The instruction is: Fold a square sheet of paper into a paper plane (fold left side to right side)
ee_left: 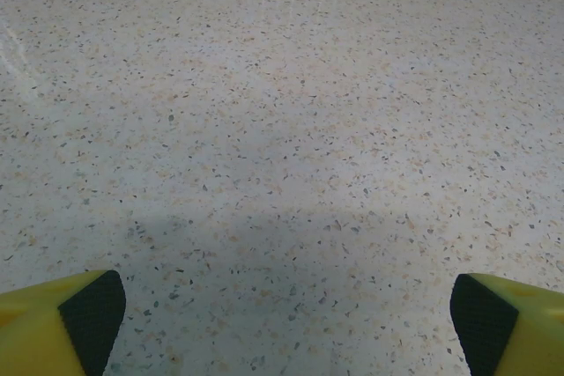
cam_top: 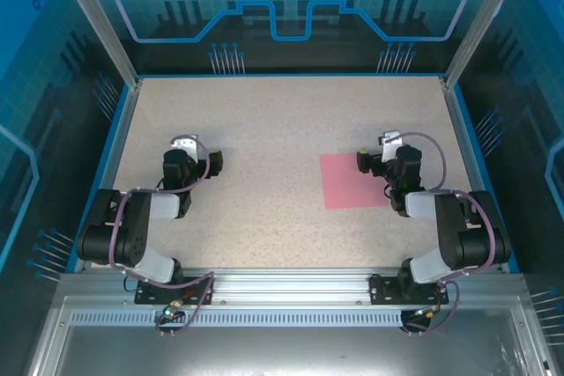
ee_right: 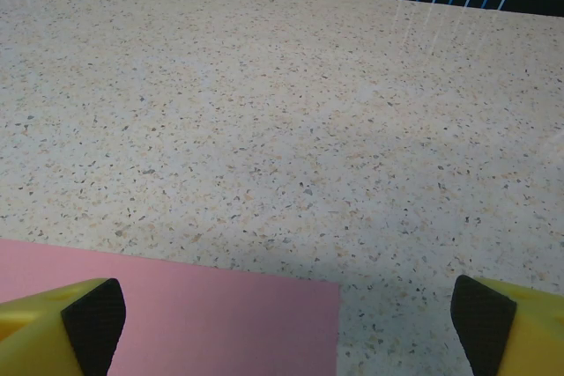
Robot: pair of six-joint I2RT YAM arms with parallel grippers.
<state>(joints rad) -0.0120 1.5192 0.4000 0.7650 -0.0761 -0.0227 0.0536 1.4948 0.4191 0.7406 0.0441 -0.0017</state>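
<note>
- While the square sheet of paper (cam_top: 351,180) lies flat on the surface (cam_top: 282,112), right of centre, the right hand (cam_top: 374,165) hangs over its far right corner, spread wide apart.
- Left hand (cam_top: 210,163): well apart from the sheet, also spread wide.

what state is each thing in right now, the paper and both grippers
square sheet of paper: flat and unfolded, lying on the table right of centre
left gripper: open, holding nothing, over bare table, away from the paper
right gripper: open, holding nothing, at the paper's right side, one finger over the paper and the other over bare table
</note>
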